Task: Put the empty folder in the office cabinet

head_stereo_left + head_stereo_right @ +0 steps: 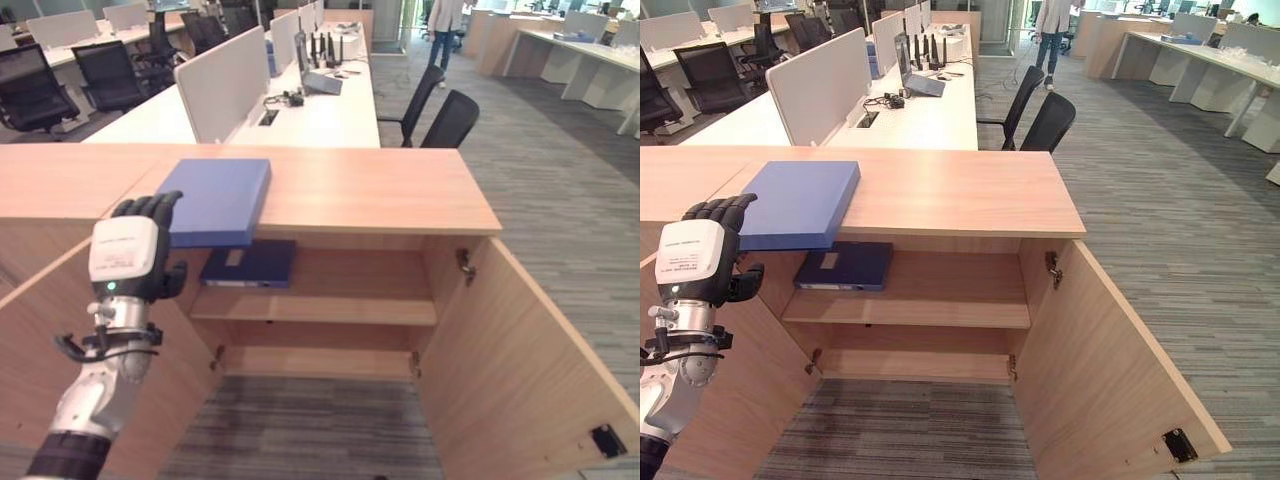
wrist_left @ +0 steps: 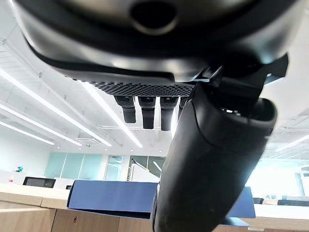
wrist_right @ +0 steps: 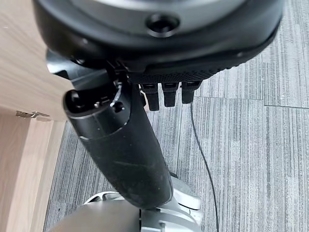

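Folder (image 1: 216, 199) overhangs the cabinet (image 1: 380, 190) top; left hand (image 1: 135, 250), fingers loosely curled and empty, at its seven o'clock.

A flat light-blue folder (image 1: 800, 203) overhangs the open light-wood cabinet (image 1: 970, 195) top's front edge, the dark left hand (image 1: 702, 262) just beside it.

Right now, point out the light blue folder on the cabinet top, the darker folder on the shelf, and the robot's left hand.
light blue folder (image 1: 216, 198), left eye view, top cover
dark blue folder (image 1: 250, 264), left eye view, cover
left hand (image 1: 127, 258), left eye view, back of hand
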You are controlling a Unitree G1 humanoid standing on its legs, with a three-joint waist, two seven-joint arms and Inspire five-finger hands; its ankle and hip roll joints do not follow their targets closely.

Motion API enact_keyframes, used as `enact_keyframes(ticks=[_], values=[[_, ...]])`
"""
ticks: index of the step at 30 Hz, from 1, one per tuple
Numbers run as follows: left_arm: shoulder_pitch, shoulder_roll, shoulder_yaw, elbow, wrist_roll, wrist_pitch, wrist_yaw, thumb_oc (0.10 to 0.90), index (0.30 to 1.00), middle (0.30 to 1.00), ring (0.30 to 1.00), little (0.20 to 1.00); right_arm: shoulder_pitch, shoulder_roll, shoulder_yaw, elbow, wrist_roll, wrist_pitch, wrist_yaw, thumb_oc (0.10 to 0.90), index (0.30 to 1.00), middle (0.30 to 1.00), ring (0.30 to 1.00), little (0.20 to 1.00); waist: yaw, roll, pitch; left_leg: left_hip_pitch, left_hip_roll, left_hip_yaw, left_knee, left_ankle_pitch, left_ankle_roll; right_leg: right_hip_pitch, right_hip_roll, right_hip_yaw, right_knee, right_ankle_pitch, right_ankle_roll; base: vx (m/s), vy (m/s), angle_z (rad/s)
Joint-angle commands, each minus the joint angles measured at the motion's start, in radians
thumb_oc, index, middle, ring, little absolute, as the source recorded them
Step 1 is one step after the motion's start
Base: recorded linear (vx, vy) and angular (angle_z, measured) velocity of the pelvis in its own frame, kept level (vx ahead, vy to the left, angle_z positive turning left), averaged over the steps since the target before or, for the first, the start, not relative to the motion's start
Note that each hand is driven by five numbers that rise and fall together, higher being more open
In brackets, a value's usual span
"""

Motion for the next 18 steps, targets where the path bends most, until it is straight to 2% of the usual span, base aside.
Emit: enact_keyframes(ticks=[1,18], values=[[-0.192,0.091,-0.004,-0.002,0.039,0.011,0.040,0.800,0.900,0.900,0.900,0.900,-0.048,-0.034,0.023,0.030,-0.013,-0.013,-0.009,0.800,0.900,0.900,0.900,0.900,-0.003,-0.004,-0.024,0.007,0.009,-0.025,-0.004,-0.101,-0.043,0.135,-0.061,-0.001,0.008,-0.149,0.119,0.00,0.000,0.00],[-0.300,0.112,-0.123,0.147,0.066,0.046,0.024,0.800,0.900,0.900,0.900,0.900,-0.058,-0.058,0.016,0.046,-0.014,-0.004,-0.014,0.800,0.900,0.900,0.900,0.900,-0.021,0.004,-0.029,0.017,0.006,-0.015,-0.004,-0.104,-0.039,0.141,-0.062,0.008,0.008,-0.152,0.123,0.00,0.001,-0.01]])
